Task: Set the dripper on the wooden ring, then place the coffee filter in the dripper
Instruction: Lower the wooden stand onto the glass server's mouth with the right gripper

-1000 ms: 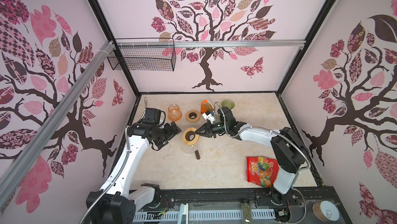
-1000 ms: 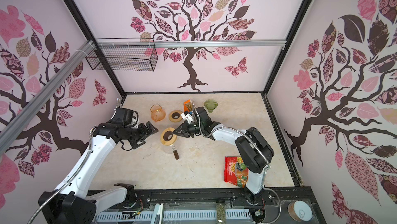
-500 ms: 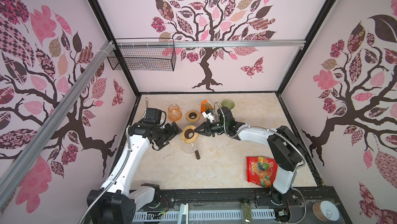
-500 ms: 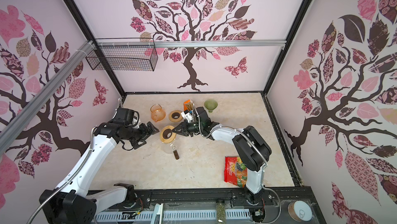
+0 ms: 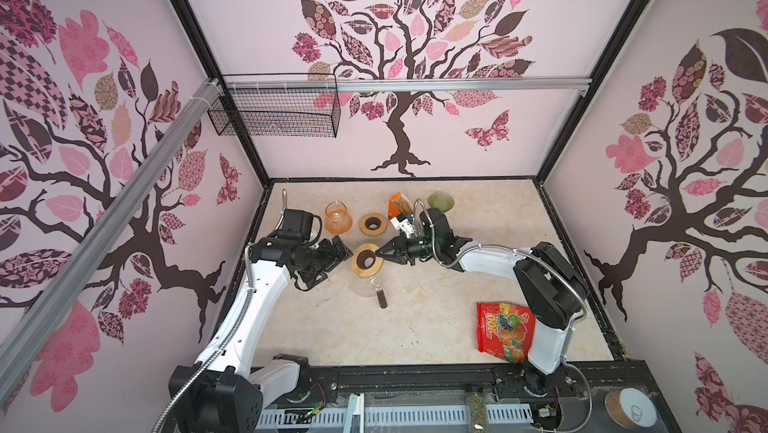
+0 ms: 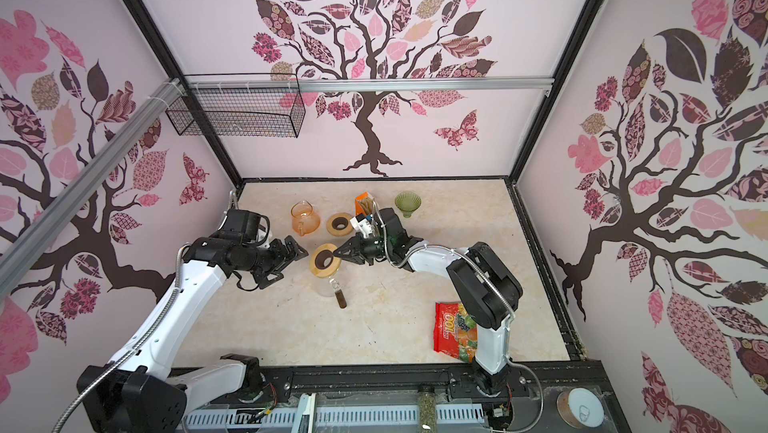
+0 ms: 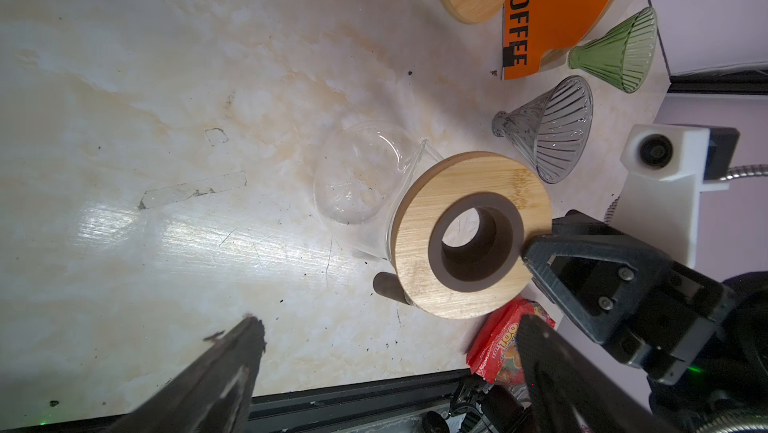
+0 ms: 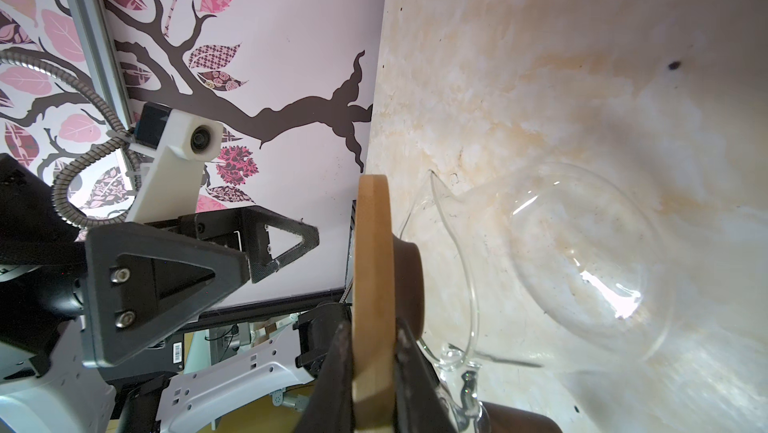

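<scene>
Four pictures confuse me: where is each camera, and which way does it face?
Top views: high in front, looking down on the table; left arm and right arm show.
Left wrist: on left arm, facing the wooden ring; open left end effector shows.
Right wrist: on right arm, facing the glass carafe; right end effector clamps that ring.
All share the ring.

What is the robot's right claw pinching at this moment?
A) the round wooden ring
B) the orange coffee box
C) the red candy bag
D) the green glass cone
A: in the right wrist view the right claw has its two fingers pressed on either face of the wooden ring, which it holds by the mouth of the glass jug.
</scene>
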You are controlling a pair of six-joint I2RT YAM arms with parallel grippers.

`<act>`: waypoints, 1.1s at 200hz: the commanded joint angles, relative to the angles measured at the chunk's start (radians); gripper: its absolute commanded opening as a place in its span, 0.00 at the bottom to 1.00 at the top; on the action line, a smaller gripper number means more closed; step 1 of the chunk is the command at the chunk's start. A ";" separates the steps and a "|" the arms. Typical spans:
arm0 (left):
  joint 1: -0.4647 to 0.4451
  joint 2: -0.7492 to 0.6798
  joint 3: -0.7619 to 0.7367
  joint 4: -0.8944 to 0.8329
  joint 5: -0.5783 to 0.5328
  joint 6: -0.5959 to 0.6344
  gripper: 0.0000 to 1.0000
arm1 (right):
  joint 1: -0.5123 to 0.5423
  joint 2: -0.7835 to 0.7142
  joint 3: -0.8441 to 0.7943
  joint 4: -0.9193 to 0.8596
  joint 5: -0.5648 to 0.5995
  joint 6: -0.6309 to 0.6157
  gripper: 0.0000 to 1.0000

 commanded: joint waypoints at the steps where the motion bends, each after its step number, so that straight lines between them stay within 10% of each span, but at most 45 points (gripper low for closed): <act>1: -0.004 -0.002 -0.024 0.008 -0.002 0.009 0.98 | 0.005 0.039 0.006 0.042 -0.002 -0.007 0.00; 220: -0.004 -0.002 -0.032 0.010 -0.009 0.007 0.98 | 0.004 0.037 -0.024 0.031 0.013 -0.026 0.21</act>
